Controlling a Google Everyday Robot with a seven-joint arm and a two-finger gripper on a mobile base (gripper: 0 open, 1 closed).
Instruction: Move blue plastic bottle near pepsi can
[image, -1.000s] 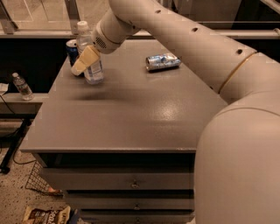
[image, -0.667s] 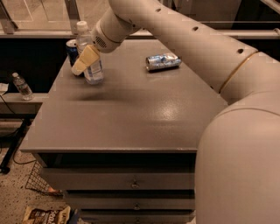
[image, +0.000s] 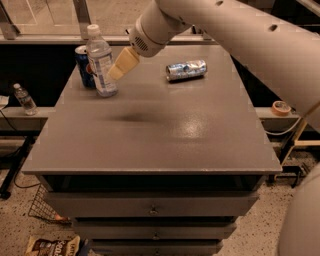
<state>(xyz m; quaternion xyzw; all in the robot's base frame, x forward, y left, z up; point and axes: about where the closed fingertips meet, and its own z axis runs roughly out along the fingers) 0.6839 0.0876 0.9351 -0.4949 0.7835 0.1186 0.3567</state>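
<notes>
Camera view looks down on a grey table (image: 160, 140) with drawers stacked in its front. The blue plastic bottle (image: 101, 64) stands upright near the table's far left corner, white cap on top, with its base on the surface. The pepsi can (image: 83, 66) stands upright just behind and to the left of it. The two are so close that the bottle overlaps the can's right side, and whether they touch cannot be told. The robot's white arm (image: 225, 30) reaches in from the upper right and slants down toward the bottle. The gripper (image: 120, 65) sits at the arm's end just to the right of the bottle, with its pale cream tip in the air well above the table. Whether it is open or closed cannot be told from this angle. Farther right, well apart from the bottle, a crushed silver-blue can (image: 186, 70) lies on its side toward the table's far edge. Off the table to the left, a small clear bottle (image: 24, 99) stands on a lower ledge. To the right, a roll of tape (image: 281, 107) rests on another ledge. On the speckled floor at the lower left are a wire basket (image: 42, 207) and a snack bag (image: 50, 246).
</notes>
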